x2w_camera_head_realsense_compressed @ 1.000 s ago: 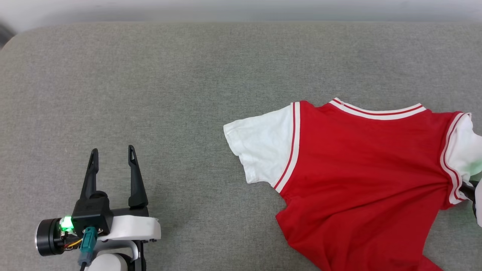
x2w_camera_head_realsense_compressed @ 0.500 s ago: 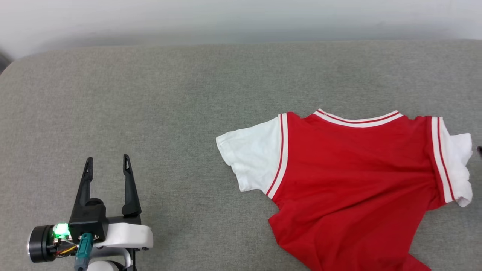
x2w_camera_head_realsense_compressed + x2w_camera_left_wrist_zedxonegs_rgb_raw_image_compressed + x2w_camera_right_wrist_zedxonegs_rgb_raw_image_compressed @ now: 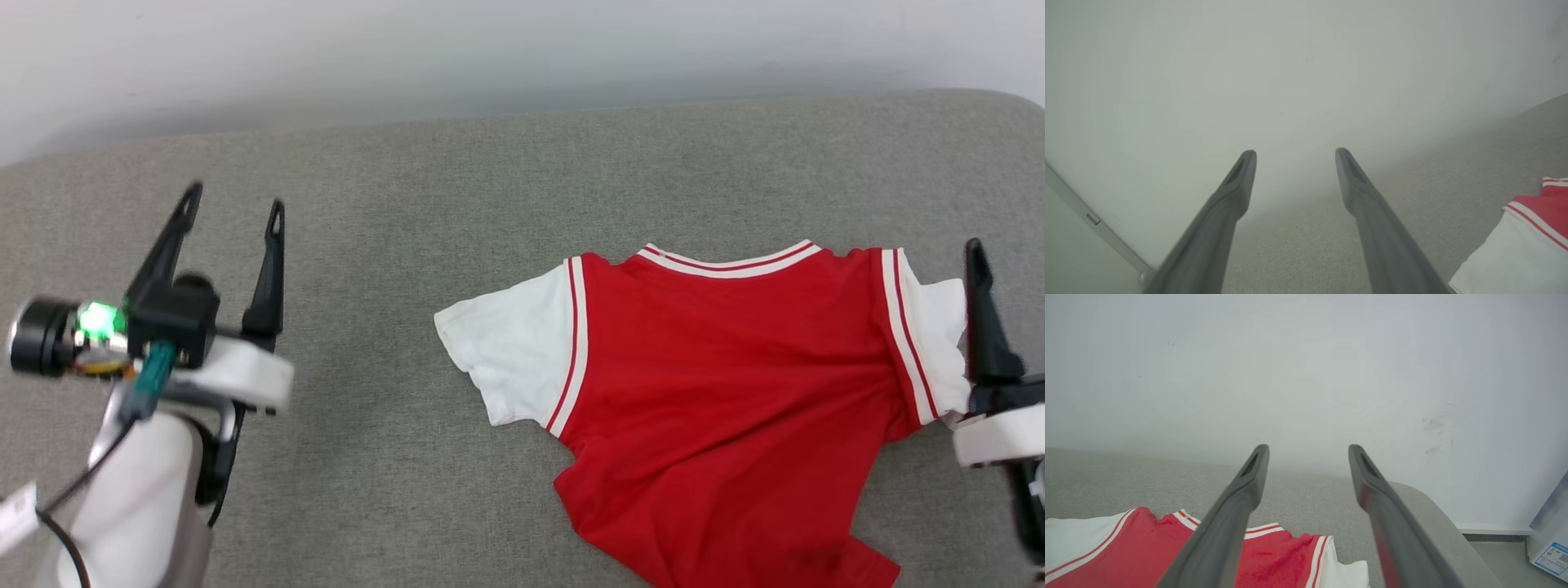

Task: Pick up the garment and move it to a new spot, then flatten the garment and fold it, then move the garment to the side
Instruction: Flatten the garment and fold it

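The garment (image 3: 718, 392), a red T-shirt with white sleeves, lies spread on the grey cloth surface (image 3: 408, 204), collar toward the wall, its lower part creased and running off the bottom edge. My right gripper (image 3: 1309, 448) is open and empty, raised just right of the garment's right sleeve (image 3: 939, 343); one of its fingers (image 3: 984, 327) stands beside that sleeve. Far to the left, my left gripper (image 3: 233, 200) is open and empty, lifted above the surface. Past the left gripper (image 3: 1296, 152), the garment's other sleeve (image 3: 1515, 257) shows at the lower right. The garment (image 3: 1126, 547) lies below the right fingers.
A pale wall (image 3: 490, 57) runs behind the surface's far edge. The surface's rounded right corner (image 3: 1425, 510) drops to the floor, where a labelled box (image 3: 1551, 547) stands. Bare grey cloth lies between the left gripper and the garment.
My right gripper has let go of the garment's right sleeve, which now lies flat, and has lifted open beside it. The left arm has risen. The head view has shifted.
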{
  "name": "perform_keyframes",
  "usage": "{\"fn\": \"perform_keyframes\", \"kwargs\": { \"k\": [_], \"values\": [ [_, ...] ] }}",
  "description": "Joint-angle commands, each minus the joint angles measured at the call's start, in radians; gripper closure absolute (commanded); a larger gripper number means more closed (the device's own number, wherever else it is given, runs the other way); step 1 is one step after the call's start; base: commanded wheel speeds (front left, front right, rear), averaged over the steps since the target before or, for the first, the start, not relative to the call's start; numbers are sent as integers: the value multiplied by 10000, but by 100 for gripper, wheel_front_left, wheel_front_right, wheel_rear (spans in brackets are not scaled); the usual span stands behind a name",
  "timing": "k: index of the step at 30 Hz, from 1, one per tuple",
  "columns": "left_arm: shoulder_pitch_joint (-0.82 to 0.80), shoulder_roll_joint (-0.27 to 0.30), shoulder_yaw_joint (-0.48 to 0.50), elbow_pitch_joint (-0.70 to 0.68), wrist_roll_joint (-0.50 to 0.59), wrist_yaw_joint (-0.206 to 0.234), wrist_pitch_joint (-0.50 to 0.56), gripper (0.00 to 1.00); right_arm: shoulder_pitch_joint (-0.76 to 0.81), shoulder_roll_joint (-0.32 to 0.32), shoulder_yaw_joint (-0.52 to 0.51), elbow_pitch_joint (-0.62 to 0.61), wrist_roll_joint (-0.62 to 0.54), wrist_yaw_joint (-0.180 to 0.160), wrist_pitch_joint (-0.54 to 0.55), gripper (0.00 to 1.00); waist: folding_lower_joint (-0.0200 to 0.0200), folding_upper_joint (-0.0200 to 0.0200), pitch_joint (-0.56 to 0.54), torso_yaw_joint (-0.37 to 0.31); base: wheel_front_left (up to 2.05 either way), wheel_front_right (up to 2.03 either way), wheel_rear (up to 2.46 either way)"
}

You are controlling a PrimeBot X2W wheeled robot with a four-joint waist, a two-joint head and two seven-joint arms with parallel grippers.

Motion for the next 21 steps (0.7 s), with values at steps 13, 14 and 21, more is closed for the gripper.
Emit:
{"fn": "perform_keyframes", "kwargs": {
  "k": [13, 14, 21],
  "values": [
    [-3975, 719, -1949, 1308, -537, -1678, 3339, 0, 1823, 2505, 88, -2857, -799, -13, -456, 0, 0, 0, 439, -231, 0, 0, 0],
    [-4266, 813, -2297, 1418, -699, -1691, 3796, 0, 1874, 2538, 159, -2911, -782, -13, -462, 0, 0, 0, 491, -250, 0, 0, 0],
    [-6224, 1744, -5949, 1407, -3501, -1702, 7071, 0, 1924, 2669, 532, -2765, -574, -13, -514, 0, 0, 0, 929, -460, 0, 0, 0]
  ]
}}
